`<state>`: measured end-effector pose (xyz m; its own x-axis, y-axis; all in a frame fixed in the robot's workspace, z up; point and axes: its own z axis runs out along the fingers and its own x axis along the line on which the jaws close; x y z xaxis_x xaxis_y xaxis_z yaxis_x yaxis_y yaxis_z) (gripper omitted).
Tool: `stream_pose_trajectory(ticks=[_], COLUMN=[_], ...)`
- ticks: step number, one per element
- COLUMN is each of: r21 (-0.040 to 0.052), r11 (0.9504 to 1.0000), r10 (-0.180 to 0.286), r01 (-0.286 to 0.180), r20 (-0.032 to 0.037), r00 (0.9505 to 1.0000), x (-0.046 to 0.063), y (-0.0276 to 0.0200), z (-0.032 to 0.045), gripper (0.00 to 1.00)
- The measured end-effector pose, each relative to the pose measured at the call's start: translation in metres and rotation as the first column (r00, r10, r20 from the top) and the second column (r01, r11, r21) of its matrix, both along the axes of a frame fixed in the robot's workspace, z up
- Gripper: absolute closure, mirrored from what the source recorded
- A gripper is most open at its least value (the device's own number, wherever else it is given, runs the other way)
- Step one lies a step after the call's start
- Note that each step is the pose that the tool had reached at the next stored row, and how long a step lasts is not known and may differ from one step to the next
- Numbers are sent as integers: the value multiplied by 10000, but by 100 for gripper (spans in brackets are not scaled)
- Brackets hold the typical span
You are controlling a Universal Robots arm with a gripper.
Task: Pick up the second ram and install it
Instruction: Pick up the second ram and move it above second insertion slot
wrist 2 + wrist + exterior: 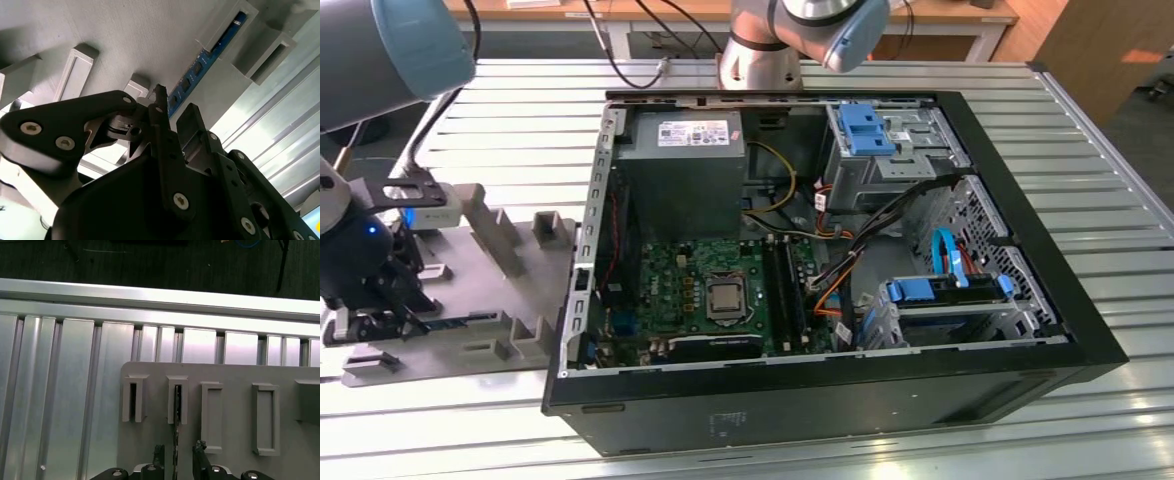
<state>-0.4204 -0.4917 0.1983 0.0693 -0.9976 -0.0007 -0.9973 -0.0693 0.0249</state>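
Though half hidden in its holder (235,385), second ram (176,430) between the parted claw (179,446).

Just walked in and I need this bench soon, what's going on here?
The robot arm's gripper sits low over the grey holder tray beside the open computer case. Its fingers stand open on either side of the second ram, which sits on edge in a holder slot. The ram is not yet lifted or installed.
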Motion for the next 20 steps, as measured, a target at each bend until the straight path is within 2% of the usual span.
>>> stream_pose_trajectory(ticks=[15,17,18,20], r21=[0,0,0,0], r11=[10000,10000,10000,10000], r10=[3,3,2,2], r01=[-3,-3,-2,-2], r20=[0,0,0,0], r00=[10000,10000,10000,10000], x=[-2,-2,-2,-2], y=[0,0,0,0], z=[-24,-24,-24,-24], gripper=[64,66,73,73])
